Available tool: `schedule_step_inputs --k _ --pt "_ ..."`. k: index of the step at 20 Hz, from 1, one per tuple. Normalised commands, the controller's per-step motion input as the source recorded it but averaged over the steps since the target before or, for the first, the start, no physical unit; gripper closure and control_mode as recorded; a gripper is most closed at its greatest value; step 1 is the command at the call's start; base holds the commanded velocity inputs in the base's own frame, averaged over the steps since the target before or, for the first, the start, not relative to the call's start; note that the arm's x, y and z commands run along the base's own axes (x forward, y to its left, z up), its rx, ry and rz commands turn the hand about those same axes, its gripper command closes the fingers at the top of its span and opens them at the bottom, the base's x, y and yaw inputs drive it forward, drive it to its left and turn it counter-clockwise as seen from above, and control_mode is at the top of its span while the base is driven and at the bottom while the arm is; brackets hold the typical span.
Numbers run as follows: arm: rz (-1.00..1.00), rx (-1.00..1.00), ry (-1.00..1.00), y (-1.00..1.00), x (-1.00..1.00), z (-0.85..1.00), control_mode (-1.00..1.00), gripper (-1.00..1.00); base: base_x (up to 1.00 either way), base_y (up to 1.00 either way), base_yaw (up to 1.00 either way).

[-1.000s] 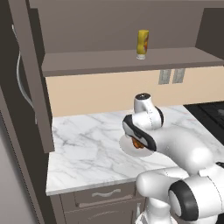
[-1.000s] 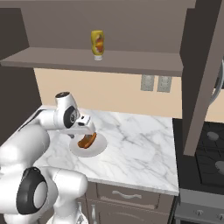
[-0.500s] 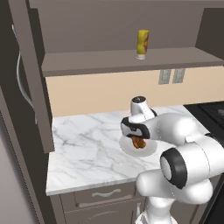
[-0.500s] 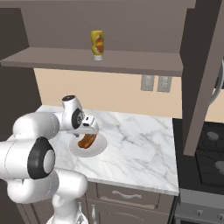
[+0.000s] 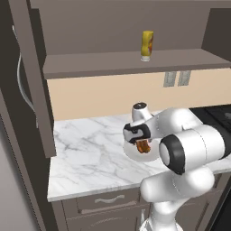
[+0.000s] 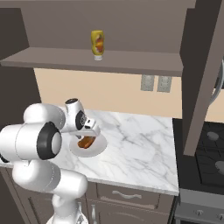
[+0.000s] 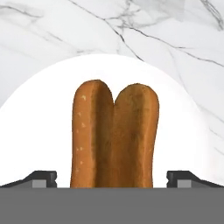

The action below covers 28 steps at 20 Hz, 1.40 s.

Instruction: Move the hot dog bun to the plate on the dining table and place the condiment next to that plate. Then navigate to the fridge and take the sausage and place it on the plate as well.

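The jaws stood wide apart, one dark tip on each side of the hot dog bun (image 7: pixel 113 135) and neither touching it, so the gripper (image 7: pixel 112 178) held nothing. The bun lay split side up in the middle of a white plate (image 7: pixel 39 127), which sat on the marble counter (image 5: pixel 85 158). On the shelf (image 6: pixel 131 65) above that plate and off to one side, the condiment bottle (image 6: pixel 97 44) stood cap down, well apart from the gripper.
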Motion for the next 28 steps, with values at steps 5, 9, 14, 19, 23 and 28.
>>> schedule_step_inputs --k 5,9,14,19,23,28 --pt "-0.06 0.00 0.00 0.00 0.00 -0.33 -1.00 -1.00 0.00 0.00 0.00" --pt "-0.07 0.00 0.00 -0.05 0.04 -0.24 -1.00 -1.00 0.00 0.00 0.00" --pt "-0.07 0.00 0.00 -0.18 0.07 -0.17 -1.00 -1.00 0.00 0.00 0.00" --pt "-0.06 0.00 0.00 -0.17 0.04 -0.16 -1.00 -1.00 0.00 0.00 0.00" --pt "-0.06 0.00 0.01 -0.06 0.00 -0.22 -1.00 1.00 0.00 0.00 0.00" --pt "-0.05 0.00 0.03 0.00 -0.10 -0.26 -1.00 1.00 0.00 0.00 0.00"
